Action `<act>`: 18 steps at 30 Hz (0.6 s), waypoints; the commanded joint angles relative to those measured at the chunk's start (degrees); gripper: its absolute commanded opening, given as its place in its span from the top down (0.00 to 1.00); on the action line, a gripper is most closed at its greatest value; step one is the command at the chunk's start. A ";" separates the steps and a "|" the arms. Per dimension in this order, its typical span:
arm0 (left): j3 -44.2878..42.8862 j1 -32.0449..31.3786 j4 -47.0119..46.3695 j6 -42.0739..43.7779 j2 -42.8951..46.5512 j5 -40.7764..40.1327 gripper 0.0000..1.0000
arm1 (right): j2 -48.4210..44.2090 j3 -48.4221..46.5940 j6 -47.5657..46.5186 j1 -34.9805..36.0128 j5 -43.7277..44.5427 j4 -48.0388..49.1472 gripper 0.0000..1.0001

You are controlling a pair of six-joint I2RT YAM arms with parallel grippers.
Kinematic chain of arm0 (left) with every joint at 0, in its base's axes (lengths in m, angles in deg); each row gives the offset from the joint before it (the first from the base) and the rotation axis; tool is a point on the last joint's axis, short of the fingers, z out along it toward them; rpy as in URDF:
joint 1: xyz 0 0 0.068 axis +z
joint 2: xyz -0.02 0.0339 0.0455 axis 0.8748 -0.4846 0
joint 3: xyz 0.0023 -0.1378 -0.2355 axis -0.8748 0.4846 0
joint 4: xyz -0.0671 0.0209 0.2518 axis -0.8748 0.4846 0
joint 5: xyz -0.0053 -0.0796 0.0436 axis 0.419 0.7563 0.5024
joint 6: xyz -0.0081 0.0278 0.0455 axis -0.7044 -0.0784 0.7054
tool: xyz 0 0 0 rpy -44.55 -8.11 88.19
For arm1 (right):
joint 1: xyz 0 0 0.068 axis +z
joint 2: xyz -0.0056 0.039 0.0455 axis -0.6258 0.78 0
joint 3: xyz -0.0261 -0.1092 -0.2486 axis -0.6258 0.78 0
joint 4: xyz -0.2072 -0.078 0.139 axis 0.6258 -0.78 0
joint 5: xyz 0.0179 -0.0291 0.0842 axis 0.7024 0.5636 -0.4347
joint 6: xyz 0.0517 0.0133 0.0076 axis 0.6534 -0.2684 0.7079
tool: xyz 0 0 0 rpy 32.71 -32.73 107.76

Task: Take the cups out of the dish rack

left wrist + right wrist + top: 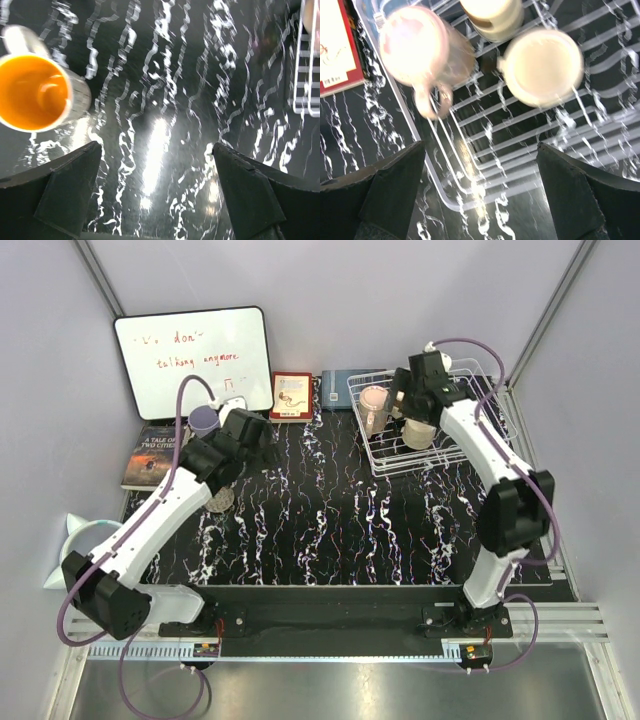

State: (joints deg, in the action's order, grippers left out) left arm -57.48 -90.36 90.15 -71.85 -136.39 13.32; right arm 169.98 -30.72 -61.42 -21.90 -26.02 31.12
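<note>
The white wire dish rack (pixel 470 440) stands at the back right. In it are a pale pink cup (pixel 374 405) and a cream cup (pixel 418 432). My right gripper (pixel 402 405) hovers open over the rack's near left corner. In the right wrist view the gripper (pixel 480 170) is empty, with the pink handled cup (pixel 420 45), a cream cup (pixel 542 67) and a second cream cup (pixel 490 15) beyond it in the rack (pixel 545 145). My left gripper (pixel 260 438) is open and empty above the mat (pixel 157 170). An orange-inside mug (pixel 35 92) stands on the mat to its left. A lavender cup (pixel 205 420) stands by the whiteboard.
A whiteboard (pixel 193 360) leans at the back left. A red book (pixel 291 395) and a blue box (pixel 340 390) lie behind the black marbled mat (pixel 330 530). A dark book (pixel 155 455) lies at the left. A small grey round thing (pixel 222 499) sits under the left arm.
</note>
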 commanded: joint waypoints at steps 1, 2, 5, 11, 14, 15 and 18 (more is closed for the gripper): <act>0.89 -2.73 -1.83 0.31 -0.64 -0.07 0.01 | 7.95 -11.78 -1.97 1.00 -2.05 -2.38 0.00; 1.76 -3.52 -2.10 -0.03 -0.64 0.46 0.01 | 10.05 -13.02 -2.42 1.18 -2.49 -2.47 0.00; 3.09 -4.32 -2.36 -0.30 -0.73 1.69 0.01 | 13.06 -16.10 -3.73 1.70 -4.60 -2.47 0.00; 4.76 -5.28 -2.45 -0.83 -0.20 2.22 0.01 | 17.37 -18.39 -4.88 1.79 -6.88 -2.56 0.05; 5.11 -5.64 -2.45 -1.18 -0.38 2.66 0.01 | 18.77 -19.18 -4.09 2.32 -8.03 -2.56 0.10; 5.20 -5.81 -2.36 -1.27 -0.38 2.66 0.01 | 19.04 -19.44 -4.09 2.67 -8.03 -2.56 0.12; 5.20 -6.25 -2.45 -1.36 -0.73 2.66 0.01 | 20.18 -19.88 -4.09 3.46 -7.59 -2.56 0.15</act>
State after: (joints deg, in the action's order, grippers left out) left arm -52.36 -95.84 89.91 -72.64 -137.11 15.38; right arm 189.10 -47.33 -65.01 -20.15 -32.43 28.61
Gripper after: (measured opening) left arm 0.987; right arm 0.870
